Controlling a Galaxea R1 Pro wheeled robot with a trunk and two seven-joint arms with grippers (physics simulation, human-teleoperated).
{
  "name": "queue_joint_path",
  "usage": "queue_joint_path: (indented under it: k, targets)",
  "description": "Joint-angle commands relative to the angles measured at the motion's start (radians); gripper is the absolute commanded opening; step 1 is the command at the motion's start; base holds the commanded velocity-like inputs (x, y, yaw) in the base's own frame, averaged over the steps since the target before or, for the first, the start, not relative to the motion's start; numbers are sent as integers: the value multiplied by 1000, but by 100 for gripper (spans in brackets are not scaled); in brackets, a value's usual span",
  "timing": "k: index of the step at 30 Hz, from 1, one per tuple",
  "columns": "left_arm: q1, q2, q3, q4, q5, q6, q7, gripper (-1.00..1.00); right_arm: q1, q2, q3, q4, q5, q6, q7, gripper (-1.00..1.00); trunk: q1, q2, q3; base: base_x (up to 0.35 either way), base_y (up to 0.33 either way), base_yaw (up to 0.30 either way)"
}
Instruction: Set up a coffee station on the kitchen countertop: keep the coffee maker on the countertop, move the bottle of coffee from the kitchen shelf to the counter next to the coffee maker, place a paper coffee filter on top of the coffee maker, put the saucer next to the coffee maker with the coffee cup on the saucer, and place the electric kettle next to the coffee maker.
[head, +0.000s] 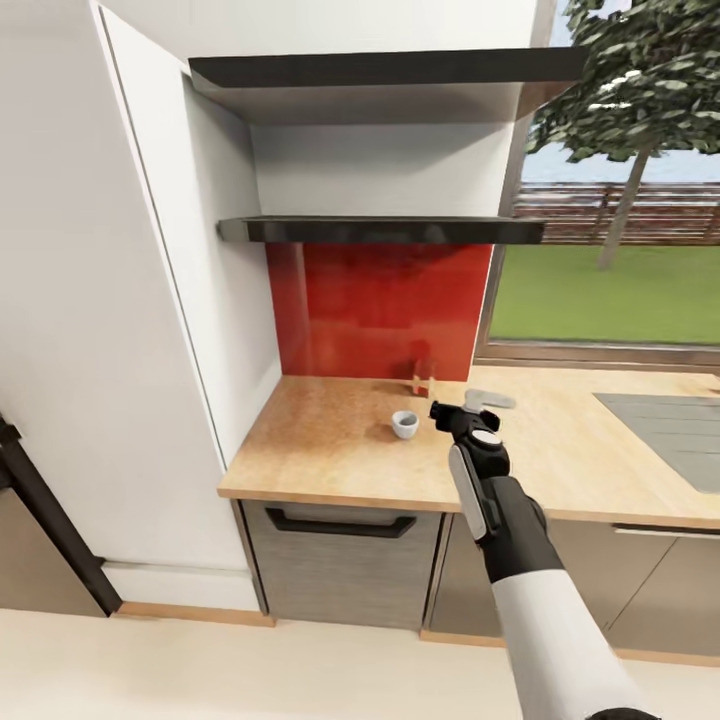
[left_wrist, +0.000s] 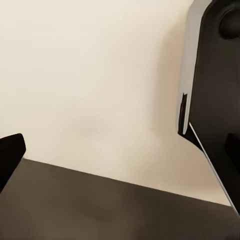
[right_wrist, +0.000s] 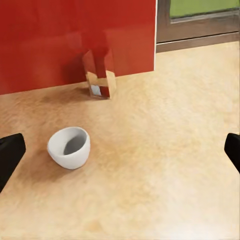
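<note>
A small white coffee cup (head: 404, 424) stands upright on the wooden countertop (head: 320, 440), a little in front of the red backsplash. Behind it, against the backsplash, stands a glass bottle of coffee (head: 423, 377) with a red label. My right gripper (head: 438, 411) hovers over the counter just right of the cup, open and holding nothing. In the right wrist view the cup (right_wrist: 69, 147) lies ahead between the spread fingertips (right_wrist: 10, 155), and the bottle (right_wrist: 100, 75) stands farther back. My left gripper (left_wrist: 120, 155) is open and faces a pale floor.
A flat grey piece over the counter is part of the right gripper, partly hidden. Two dark shelves (head: 380, 229) hang above the backsplash. A grey inset panel (head: 670, 430) sits at the counter's right. A tall white cabinet (head: 150, 300) bounds the left.
</note>
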Motion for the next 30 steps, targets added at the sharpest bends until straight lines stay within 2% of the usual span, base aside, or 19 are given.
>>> queue_joint_path:
  k: [1, 9, 15, 22, 30]
  targets:
    - [0, 0, -3, -2, 3, -1, 3, 100, -2, 0, 2, 4, -7, 9, -10, 100, 1, -2, -2, 280, 212, 0]
    - [0, 5, -3, -2, 3, -1, 4, 100, -3, 0, 7, 12, -4, 16, -11, 100, 1, -2, -2, 287, 208, 0]
    - [0, 2, -6, -1, 1, -1, 2, 100, -2, 0, 7, 38, -3, 17, -11, 100, 1, -2, -2, 327, 50, -12]
    - [0, 2, -6, 0, 1, -1, 3, 100, -2, 0, 9, 89, -5, 16, -10, 100, 1, -2, -2, 330, 2, -203]
    - [0, 2, -6, 1, 1, -1, 4, 100, -2, 0, 13, 111, -5, 16, -8, 100, 1, -2, -2, 61, 0, -100]
